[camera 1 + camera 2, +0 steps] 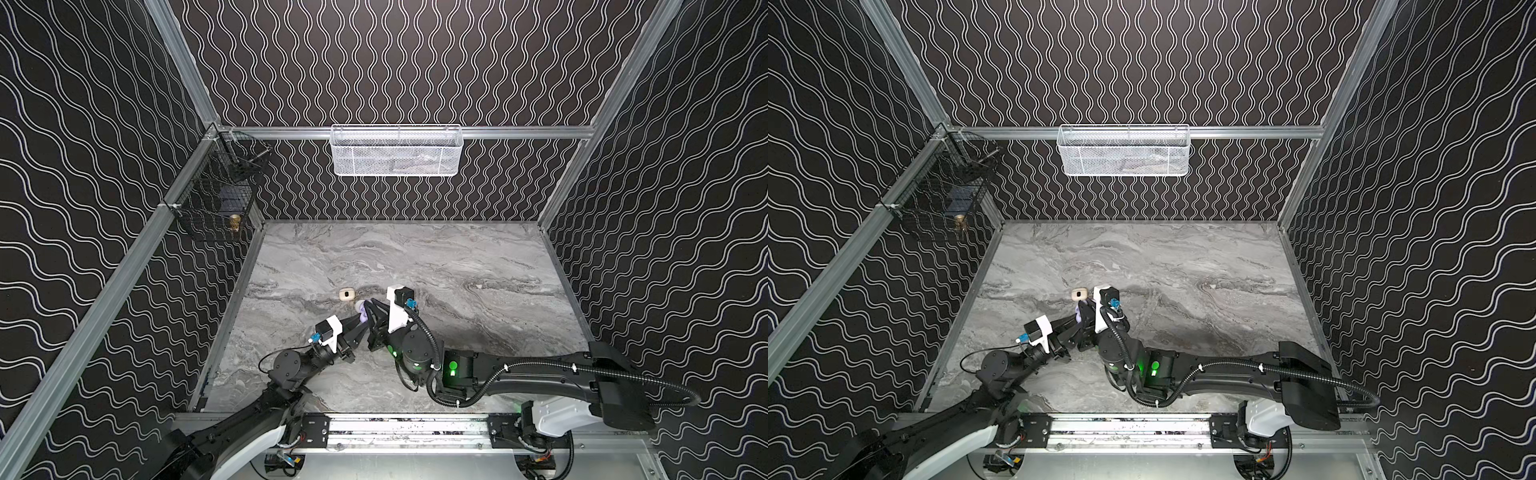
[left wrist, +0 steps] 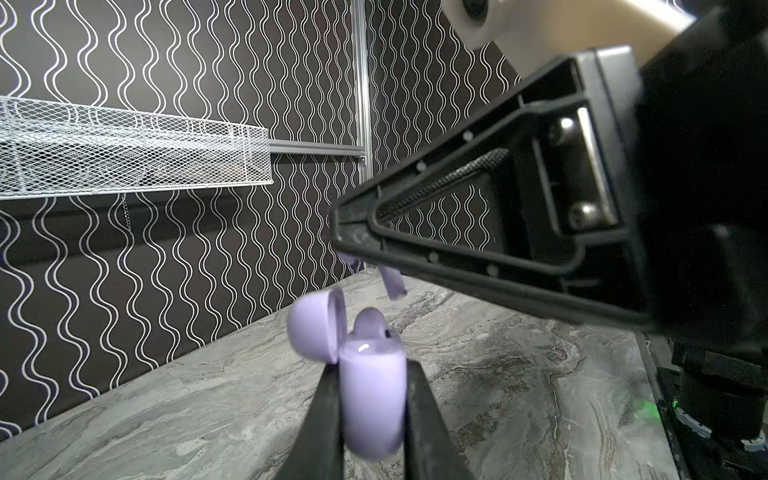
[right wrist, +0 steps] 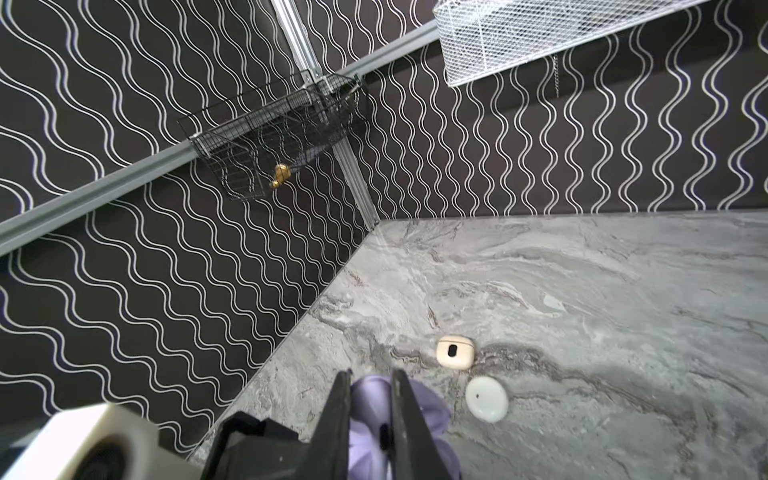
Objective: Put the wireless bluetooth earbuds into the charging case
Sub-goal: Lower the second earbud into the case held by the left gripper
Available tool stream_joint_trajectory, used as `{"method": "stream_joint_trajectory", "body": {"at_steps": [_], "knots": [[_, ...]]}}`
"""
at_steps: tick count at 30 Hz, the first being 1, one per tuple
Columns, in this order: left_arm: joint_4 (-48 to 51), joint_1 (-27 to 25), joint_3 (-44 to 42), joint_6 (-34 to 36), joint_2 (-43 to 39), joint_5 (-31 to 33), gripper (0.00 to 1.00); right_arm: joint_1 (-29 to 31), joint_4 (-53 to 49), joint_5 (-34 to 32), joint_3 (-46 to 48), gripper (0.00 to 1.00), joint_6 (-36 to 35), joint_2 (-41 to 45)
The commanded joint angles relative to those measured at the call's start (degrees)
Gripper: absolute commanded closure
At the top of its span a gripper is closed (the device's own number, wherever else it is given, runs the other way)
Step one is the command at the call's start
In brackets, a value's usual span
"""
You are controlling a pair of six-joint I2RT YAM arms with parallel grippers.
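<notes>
Tabletop (image 1: 498,266) opens rightward; left gripper (image 2: 372,365) clamps lavender case (image 2: 372,399), right gripper (image 3: 370,376) pinches one earbud (image 2: 393,286); cream case (image 3: 455,352), white case (image 3: 486,399) nearby.

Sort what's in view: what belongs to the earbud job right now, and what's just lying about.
In the job:
lavender charging case, lid open, clamped in the left gripper; seated earbud inside it; second earbud pinched in the right gripper.

Lying about:
cream case and white round case on the table; white mesh basket; black wire basket.
</notes>
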State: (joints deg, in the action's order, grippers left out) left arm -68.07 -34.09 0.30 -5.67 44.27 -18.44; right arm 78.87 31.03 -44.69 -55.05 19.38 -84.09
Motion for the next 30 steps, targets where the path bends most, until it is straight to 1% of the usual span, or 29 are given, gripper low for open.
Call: {"method": "stream_joint_trajectory", "body": {"at_steps": [1, 5, 10, 13, 17, 21, 26, 28, 30], "knots": [[-1.24, 0.06, -2.66, -0.3, -0.72, -0.72, 1.0, -0.03, 5.24, -0.08, -0.76, 0.85, -2.63, -1.38], [1.1, 0.04, -2.1, -0.71, -2.07, -0.11, 1.0, -0.03, 7.83, 0.69, 0.45, 0.86, -2.71, -2.85], [6.85, 0.04, -0.47, -0.75, -4.71, -0.7, 1.0, -0.11, 13.2, 1.48, 2.76, 0.87, -4.65, -3.75], [6.84, 0.0, -0.96, -1.16, -5.8, 0.02, 1.0, -0.08, 17.69, 2.14, 4.95, 0.87, -6.48, -3.38], [7.16, 0.05, -0.84, -1.92, -6.4, -0.02, 1.0, -0.04, 20.87, 3.04, 7.18, 0.87, -7.65, -3.06], [5.99, -0.01, -0.89, -2.81, -5.4, -0.14, 1.0, -0.04, 25.6, 5.19, 9.91, 0.88, -8.25, -2.94], [4.61, 0.02, -0.9, -2.62, -4.29, -0.61, 1.0, -0.03, 29.31, 5.33, 11.52, 0.88, -9.63, -2.41], [5.69, 0.0, -0.75, -2.44, -4.26, 0.28, 1.0, -0.02, 27.08, 3.71, 11.27, 0.88, -9.45, -0.67], [9.09, 0.02, -0.3, -2.72, -4.6, 3.02, 1.0, -0.07, 17.43, 0.14, 10.54, 0.9, -5.07, 2.9]]}}
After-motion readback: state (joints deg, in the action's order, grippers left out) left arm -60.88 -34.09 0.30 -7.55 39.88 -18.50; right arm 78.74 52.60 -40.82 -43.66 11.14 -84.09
